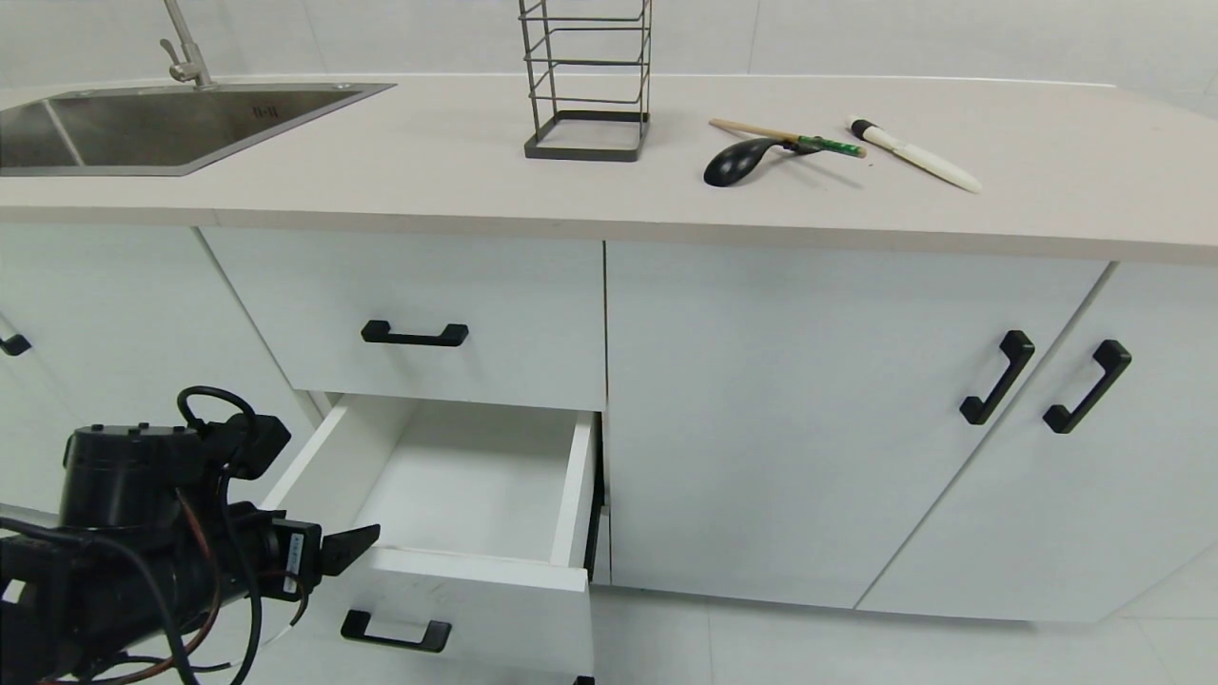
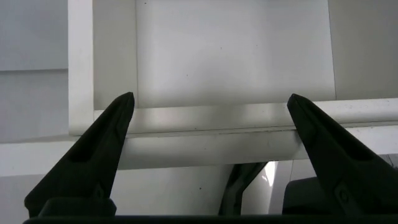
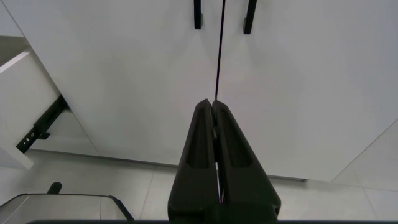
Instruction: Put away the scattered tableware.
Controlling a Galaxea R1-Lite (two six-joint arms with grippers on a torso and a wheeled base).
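Tableware, three pieces, lay on the counter (image 1: 381,181) to the right of the wire rack (image 1: 587,95): black spoon (image 1: 737,162) with a wooden chopstick (image 1: 785,138) crossing its handle, white-handled utensil (image 1: 915,155) near them. Left gripper (image 2: 211,102), fingers spread wide and holding nothing, hung at the front panel of the pulled-out lower drawer (image 1: 476,609). Right gripper (image 3: 213,104), fingers pressed together on nothing, faced the cabinet doors (image 3: 124,74).

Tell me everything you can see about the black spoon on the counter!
The black spoon looks smooth and slightly shiny, maybe plastic or ceramic. It has a deep rounded bowl and a short handle. It lies on the pale counter, to the right of the wire rack, bowl nearer the rack and handle pointing away. A wooden chopstick with a green end crosses its handle and seems to touch it.
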